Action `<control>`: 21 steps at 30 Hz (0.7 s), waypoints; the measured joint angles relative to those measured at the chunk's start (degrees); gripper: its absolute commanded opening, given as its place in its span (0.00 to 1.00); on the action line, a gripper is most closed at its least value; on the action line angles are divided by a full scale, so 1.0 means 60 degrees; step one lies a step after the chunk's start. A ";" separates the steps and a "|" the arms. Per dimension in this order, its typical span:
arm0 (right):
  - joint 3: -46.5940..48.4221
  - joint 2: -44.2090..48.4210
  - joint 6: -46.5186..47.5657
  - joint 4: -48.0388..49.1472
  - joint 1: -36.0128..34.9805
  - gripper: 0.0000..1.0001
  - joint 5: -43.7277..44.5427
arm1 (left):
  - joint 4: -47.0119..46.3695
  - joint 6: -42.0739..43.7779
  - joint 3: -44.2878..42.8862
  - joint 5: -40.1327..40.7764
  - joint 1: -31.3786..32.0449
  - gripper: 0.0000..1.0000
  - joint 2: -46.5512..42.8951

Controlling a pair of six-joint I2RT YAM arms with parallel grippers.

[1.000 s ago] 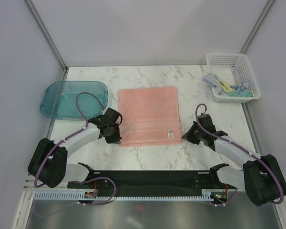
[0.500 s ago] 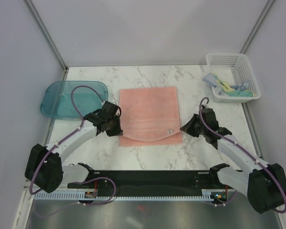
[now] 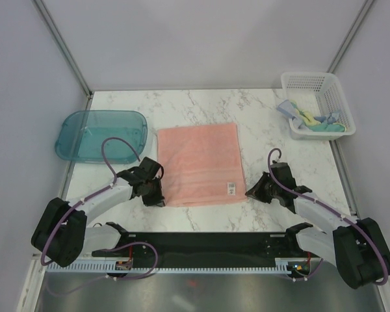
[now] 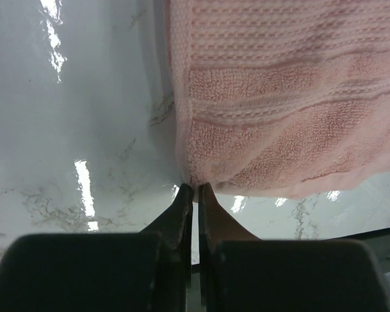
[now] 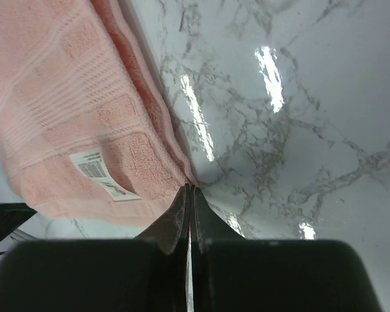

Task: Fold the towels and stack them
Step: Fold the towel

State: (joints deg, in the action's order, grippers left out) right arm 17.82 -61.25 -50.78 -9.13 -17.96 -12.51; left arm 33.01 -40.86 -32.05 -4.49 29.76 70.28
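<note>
salmon-pink towel (image 3: 200,164) lies spread flat mid-table on the white marble table (image 3: 266,123), roughly square. in the left wrist view its terry pile is looped and nubby, crossed by flatter woven bands near the hem. a small white tag (image 5: 97,170) with dark print sits on top near the near-right corner.

left gripper (image 4: 195,188): thin dark fingers pressed almost together, only a sliver of gap, with the towel's near-left corner nipped at the very tips. the tips are low over the glossy marble; i cannot tell whether they touch it.

right gripper (image 5: 190,188): same posture, fingers squeezed together on the near-right corner, hem edge running away from the tips.

far right: white mesh basket (image 3: 338,91), rigid plastic lattice, holding a crumpled pale yellow towel (image 3: 305,117) and light blue towel (image 3: 287,108), heaped together.

far left: translucent teal tray (image 3: 71,130), smooth, with rounded corners, only a narrow gap from the pink cloth.
</note>
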 measured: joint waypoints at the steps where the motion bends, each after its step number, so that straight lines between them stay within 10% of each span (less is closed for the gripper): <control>1: -0.0004 -0.0033 0.0004 0.0157 0.0007 0.00 -0.0015 | -0.0102 -0.0011 0.0000 -0.0004 0.0018 0.02 0.0018; 6: -0.0069 -0.0040 0.0004 0.0441 -0.0015 0.00 0.0084 | -0.0226 -0.0033 0.0007 -0.0026 0.0062 0.02 0.0040; 11: -0.0073 0.0036 0.0248 0.0477 -0.0018 0.23 0.0124 | -0.0313 -0.0044 0.0004 -0.0040 0.0066 0.02 0.0106; 21: 0.0452 0.0357 0.1056 -0.0186 -0.0018 0.23 0.0415 | -0.0321 -0.0044 -0.0113 -0.0036 0.0066 0.02 0.0273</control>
State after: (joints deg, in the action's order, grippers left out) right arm 20.53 -59.11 -44.45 -10.24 -18.06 -10.02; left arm 31.09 -41.12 -32.73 -4.71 30.15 71.92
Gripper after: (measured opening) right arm 0.232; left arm 0.042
